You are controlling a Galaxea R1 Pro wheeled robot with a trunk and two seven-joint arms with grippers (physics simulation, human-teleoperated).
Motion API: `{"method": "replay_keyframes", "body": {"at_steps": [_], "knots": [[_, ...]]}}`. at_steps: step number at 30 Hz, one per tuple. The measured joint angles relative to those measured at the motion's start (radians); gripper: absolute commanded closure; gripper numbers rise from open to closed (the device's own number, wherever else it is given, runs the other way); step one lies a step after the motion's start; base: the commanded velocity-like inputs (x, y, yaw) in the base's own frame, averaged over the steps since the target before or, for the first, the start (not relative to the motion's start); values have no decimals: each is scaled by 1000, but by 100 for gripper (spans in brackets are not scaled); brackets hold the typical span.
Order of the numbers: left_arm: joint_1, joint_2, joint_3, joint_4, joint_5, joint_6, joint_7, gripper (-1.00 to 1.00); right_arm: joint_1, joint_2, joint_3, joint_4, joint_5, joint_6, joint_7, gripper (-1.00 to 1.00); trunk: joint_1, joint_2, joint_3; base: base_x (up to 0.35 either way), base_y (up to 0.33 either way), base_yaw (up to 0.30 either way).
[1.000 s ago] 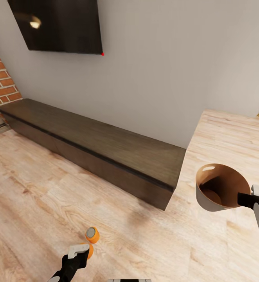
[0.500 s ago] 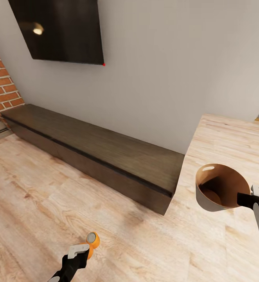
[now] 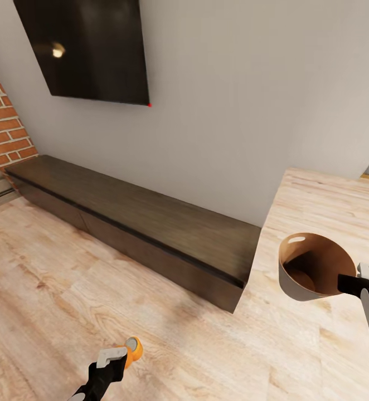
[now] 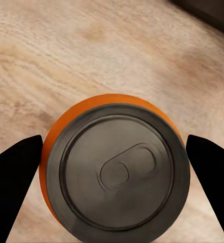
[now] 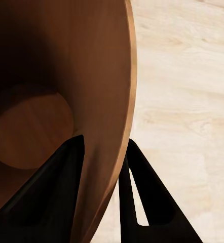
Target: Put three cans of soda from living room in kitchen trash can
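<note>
An orange can of soda (image 4: 117,172) with a grey top sits between my left gripper's (image 4: 114,147) black fingers, which press on both its sides. In the head view an orange can (image 3: 133,348) shows right at the left gripper's (image 3: 117,356) tip, low over the plank floor. I cannot tell whether that is the held can or another on the floor. My right gripper (image 3: 351,284) is shut on the rim of the trash can (image 3: 310,267). One finger is inside its wall (image 5: 112,101) and one outside. The tan inside holds nothing.
A long low dark table (image 3: 151,223) runs along the grey wall under the black TV (image 3: 87,50). A red brick column (image 3: 6,128) stands at the left. Light wood floor (image 3: 51,289) stretches ahead and past the table's right end.
The whole head picture has slid downward, so the camera moved. The orange can that lay ahead of the left gripper now shows at its tip. Both grippers keep their holds.
</note>
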Motion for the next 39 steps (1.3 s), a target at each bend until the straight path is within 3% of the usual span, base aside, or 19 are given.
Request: {"method": "replay_keyframes", "body": {"at_steps": [39], "knots": [[0,0,0,1,0,0,0,100,0,2,1,0,-1,0,0,100,-150,273,183,0,0,0]]}}
